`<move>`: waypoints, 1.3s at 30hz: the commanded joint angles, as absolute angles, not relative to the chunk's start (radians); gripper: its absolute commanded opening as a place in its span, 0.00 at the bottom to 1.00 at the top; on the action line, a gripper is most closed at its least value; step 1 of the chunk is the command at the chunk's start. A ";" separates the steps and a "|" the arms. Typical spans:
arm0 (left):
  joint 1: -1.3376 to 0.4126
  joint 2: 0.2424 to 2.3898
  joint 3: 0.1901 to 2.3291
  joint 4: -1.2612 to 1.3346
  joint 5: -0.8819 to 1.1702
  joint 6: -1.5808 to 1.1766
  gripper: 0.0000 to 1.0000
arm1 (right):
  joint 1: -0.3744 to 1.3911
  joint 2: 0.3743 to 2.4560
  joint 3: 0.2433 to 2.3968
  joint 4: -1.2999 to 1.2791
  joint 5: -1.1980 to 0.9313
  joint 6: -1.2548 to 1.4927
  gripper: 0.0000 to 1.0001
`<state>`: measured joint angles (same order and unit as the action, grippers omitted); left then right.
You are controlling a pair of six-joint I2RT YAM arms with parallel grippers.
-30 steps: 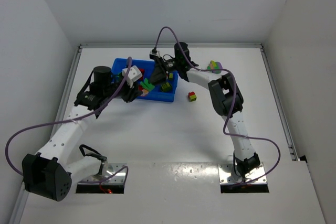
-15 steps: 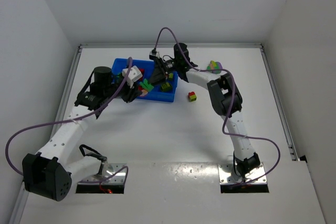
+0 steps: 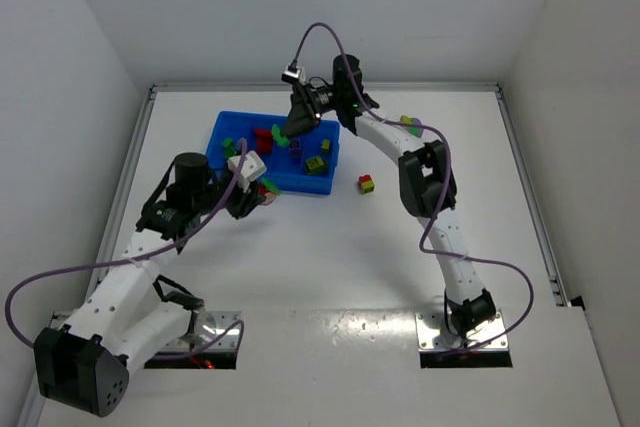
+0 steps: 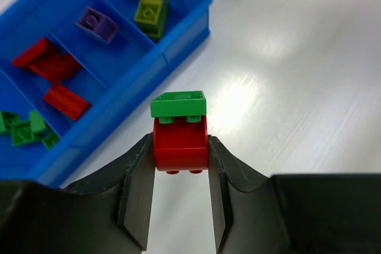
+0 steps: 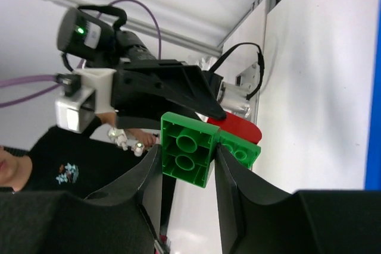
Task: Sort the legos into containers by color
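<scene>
Top external view, item list.

- Blue tray (image 3: 222,127): upper centre-left of the frame, on the white table (image 3: 330,247).
- Left gripper (image 3: 262,190): just below the tray's lower edge, over the table. In the left wrist view its jaws are clamped on the red base of a red-and-green clump (image 4: 179,128), which has a green brick on top of it. The clump is held clear of the tray rim.
- Right gripper (image 3: 288,132): over the upper part of the tray. In the right wrist view its jaws are closed on a green brick (image 5: 187,149), hollow underside facing the camera. The other arm's clump shows just behind it.
- Tray contents, left wrist view, from lower left to upper right: green bricks (image 4: 24,130), red bricks (image 4: 50,69), a purple brick (image 4: 97,23), yellow-green bricks (image 4: 149,11).
- Red-and-yellow-green clump (image 3: 366,184): loose on the table, right of the tray and apart from it.
- Multicoloured clump (image 3: 410,124): on the table further right, beside the right arm's forearm.
</scene>
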<state>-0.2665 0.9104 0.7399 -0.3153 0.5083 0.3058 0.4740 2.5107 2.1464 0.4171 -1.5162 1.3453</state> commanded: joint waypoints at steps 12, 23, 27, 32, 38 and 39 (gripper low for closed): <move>-0.203 0.755 0.703 -0.387 0.476 0.224 0.06 | 0.520 2.585 2.373 0.189 -1.372 1.180 0.00; -0.184 0.778 0.767 -0.387 0.387 0.204 0.06 | 0.509 2.572 2.447 -0.078 -0.864 0.904 0.00; -0.184 0.787 0.776 -0.387 0.377 0.193 0.06 | 0.569 2.554 2.425 -0.167 -0.659 0.636 0.00; -0.157 0.796 0.785 -0.387 0.344 0.175 0.06 | 0.614 2.574 2.378 -0.097 -0.603 0.526 0.00; -0.138 0.796 0.785 -0.397 0.333 0.166 0.06 | 0.656 2.658 2.439 0.018 -0.600 0.546 0.00; -0.138 0.796 0.785 -0.397 0.333 0.166 0.06 | 0.657 2.667 2.448 0.018 -0.589 0.546 0.00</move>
